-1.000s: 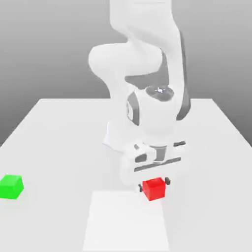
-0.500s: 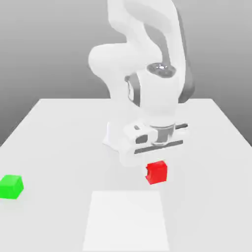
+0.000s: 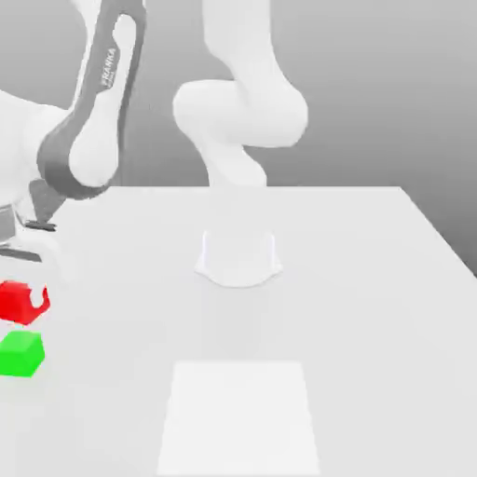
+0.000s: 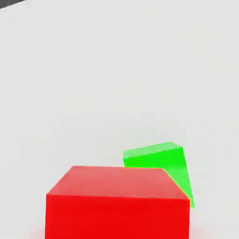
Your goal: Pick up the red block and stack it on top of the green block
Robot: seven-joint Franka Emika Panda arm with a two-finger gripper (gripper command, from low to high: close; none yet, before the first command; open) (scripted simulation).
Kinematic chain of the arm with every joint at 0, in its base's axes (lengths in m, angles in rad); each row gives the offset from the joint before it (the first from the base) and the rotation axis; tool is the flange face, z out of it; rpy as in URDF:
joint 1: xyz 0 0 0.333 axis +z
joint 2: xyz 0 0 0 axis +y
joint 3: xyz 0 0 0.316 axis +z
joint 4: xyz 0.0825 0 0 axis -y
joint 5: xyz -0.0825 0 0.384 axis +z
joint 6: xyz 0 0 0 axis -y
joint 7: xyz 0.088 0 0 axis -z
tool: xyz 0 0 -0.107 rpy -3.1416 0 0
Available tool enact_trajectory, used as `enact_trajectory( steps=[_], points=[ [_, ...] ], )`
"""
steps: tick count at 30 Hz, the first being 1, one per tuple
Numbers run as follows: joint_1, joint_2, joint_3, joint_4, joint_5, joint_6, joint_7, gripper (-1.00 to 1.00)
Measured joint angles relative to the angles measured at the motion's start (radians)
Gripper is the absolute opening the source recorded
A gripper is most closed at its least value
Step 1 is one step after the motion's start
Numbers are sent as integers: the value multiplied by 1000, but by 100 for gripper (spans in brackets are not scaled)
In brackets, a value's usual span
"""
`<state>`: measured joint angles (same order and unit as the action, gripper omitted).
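White tabletop (image 3: 373, 279), lighter square patch (image 3: 238, 415) near front edge, plain grey gradient backdrop (image 3: 391, 84)

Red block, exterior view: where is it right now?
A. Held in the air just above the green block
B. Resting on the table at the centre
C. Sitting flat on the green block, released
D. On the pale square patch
A: the red block hangs between the gripper fingers, with a gap above the green block.

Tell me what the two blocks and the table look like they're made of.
Red block: flat, matte colour with no grain or gloss, perhaps painted wood or plastic; a render leaves it open. Green block: the same plain matte look. Table: smooth, pale grey, no texture or reflections.
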<state>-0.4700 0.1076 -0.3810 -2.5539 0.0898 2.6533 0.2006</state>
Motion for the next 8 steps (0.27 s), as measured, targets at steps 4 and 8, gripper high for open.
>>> enact_trajectory(
  steps=[4, 8],
  points=[
    [-36, 115, 51, 12, 100, 94, -77, -100],
    [-47, 138, 66, 13, 121, 114, -92, 100]
  ],
)
